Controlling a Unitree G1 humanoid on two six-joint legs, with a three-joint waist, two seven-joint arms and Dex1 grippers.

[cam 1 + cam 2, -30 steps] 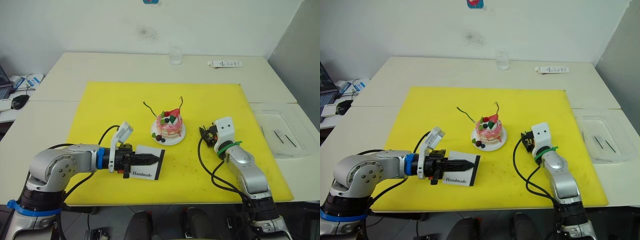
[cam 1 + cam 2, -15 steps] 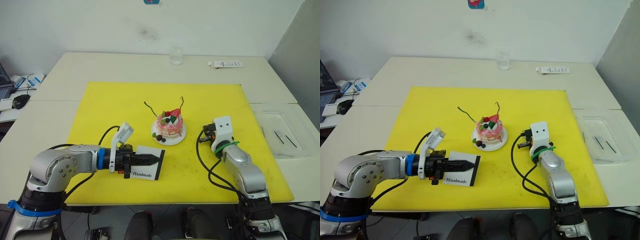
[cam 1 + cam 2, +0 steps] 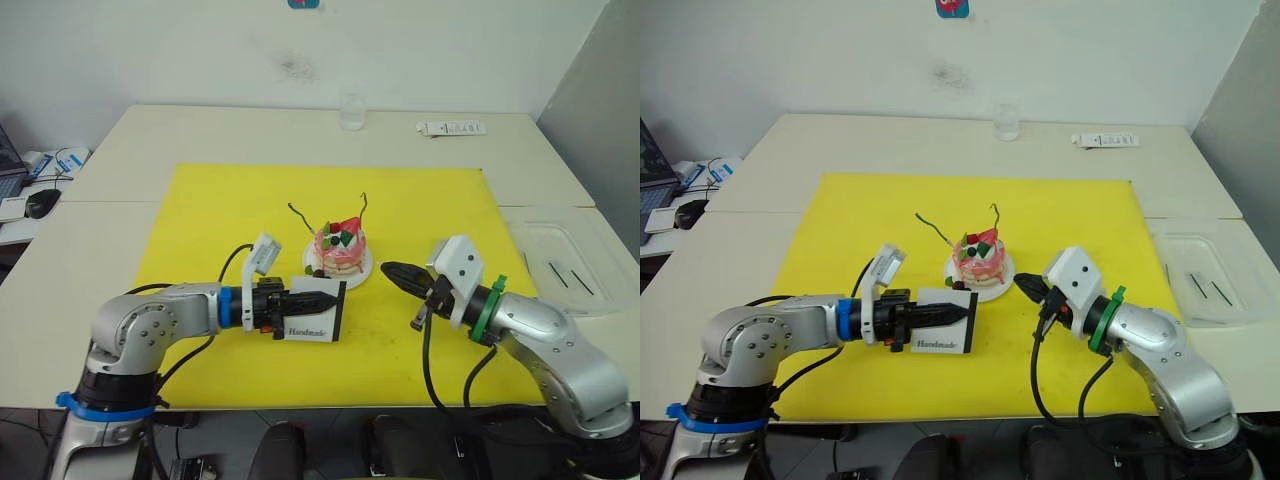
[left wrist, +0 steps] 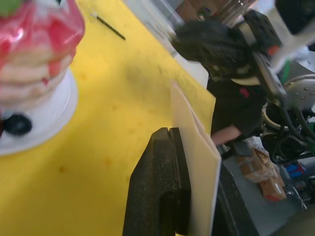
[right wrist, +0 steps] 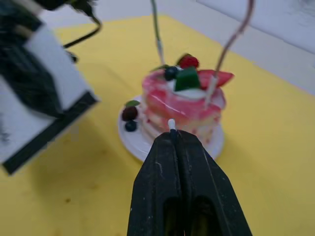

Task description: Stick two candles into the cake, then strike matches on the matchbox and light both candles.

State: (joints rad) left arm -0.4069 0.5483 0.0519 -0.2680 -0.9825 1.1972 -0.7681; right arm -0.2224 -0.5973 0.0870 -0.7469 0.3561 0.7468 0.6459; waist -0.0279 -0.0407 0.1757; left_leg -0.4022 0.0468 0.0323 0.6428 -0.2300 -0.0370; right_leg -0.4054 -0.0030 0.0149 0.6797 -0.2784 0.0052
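1. Cake (image 3: 339,248) sits on a small white plate (image 3: 362,270) near the middle of a yellow mat (image 3: 200,210), with a pinkish-brown candle (image 5: 235,37) and a greenish candle (image 5: 157,30) both standing in its top.
2. Left gripper (image 3: 330,298) lies at about 7 o'clock from the cake, its fingers (image 4: 162,187) clamped on the matchbox (image 3: 317,312), which is held on edge just beside the plate.
3. Matchbox shows "Handmade" on its white face and a black strip along one edge.
4. Right gripper (image 3: 392,272) points at the cake from about 4 o'clock, its fingers (image 5: 184,167) pressed together on a match (image 5: 171,124) whose pale tip pokes out between them.
5. At 3 o'clock, well apart, a clear tray (image 3: 590,300) holds two more matches (image 3: 560,274).
6. A glass (image 3: 351,111) stands at 12 o'clock on the table (image 3: 200,135).
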